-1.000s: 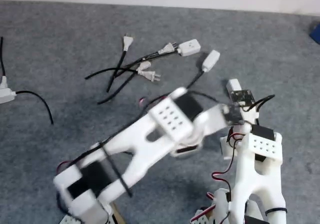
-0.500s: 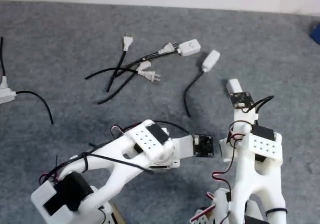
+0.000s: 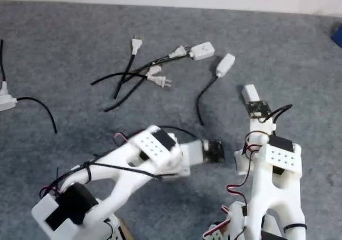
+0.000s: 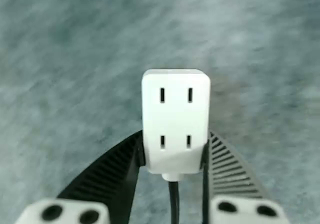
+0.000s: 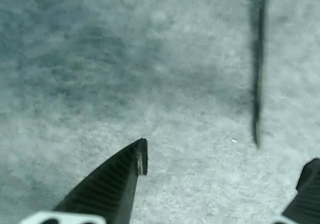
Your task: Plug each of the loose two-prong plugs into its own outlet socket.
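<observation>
The left gripper [image 4: 175, 140] is clamped on the held socket [image 4: 175, 109], low down at its cord end, w/ both slot pairs facing out. The right gripper [image 5: 226, 156] is spread wide & empty, just beside a black cord [image 5: 257, 74].

Risks, as I judge them:
- The grip sits low, so pushing a plug in could lever the held socket round, or out of the jaws.
- The loose plugs [image 3: 160, 80] lie among crossed cords [image 3: 125, 77], well apart from the held socket & farther out. Lifting one may drag the others.
- The black cord could snag the empty fingers.

A second socket [image 3: 202, 50] & third socket [image 3: 225, 63] rest by the right-hand end of that tangle. One plug [image 3: 179, 52] sits just beside the second socket; seated or not, can't tell.
</observation>
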You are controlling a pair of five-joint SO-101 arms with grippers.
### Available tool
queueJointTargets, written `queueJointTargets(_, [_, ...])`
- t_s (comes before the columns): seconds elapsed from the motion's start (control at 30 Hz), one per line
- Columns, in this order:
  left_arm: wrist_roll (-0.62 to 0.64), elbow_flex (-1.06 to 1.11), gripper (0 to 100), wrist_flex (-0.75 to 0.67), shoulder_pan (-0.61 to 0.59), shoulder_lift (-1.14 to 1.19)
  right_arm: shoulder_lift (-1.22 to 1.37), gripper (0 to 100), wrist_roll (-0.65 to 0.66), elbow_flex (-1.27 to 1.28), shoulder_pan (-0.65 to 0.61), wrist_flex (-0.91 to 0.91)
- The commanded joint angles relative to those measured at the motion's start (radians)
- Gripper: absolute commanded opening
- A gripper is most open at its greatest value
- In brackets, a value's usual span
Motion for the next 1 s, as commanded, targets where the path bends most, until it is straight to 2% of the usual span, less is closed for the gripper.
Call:
queueJointTargets(0.0, [-0.003,-0.064,20,-0.005,-0.088,-0.024,-0.028,44.0,0.008,-0.076,0.111,0.01])
queueJointTargets(0.1, [-0.005,-0.101,19,-0.005,-0.125,-0.024,-0.028,44.0,0.009,-0.119,0.165,0.021])
queueJointTargets(0.2, [-0.003,-0.13,20,0.003,-0.125,-0.024,-0.028,44.0,0.009,-0.134,0.128,0.07])
queueJointTargets(0.4, [-0.003,-0.239,21,0.127,-0.128,-0.024,-0.028,44.0,0.002,-0.133,0.051,0.087])
queueJointTargets(0.63, [-0.002,-0.232,21,0.173,-0.054,-0.022,-0.028,44.0,0.002,-0.128,0.05,0.087])
queueJointTargets(0.73, [0.041,-0.234,21,0.175,-0.022,-0.024,-0.021,44.0,0.002,-0.127,0.05,0.081])
queueJointTargets(0.97, [0.061,-0.228,21,0.176,-0.012,-0.024,-0.019,44.0,0.003,-0.127,0.047,0.081])
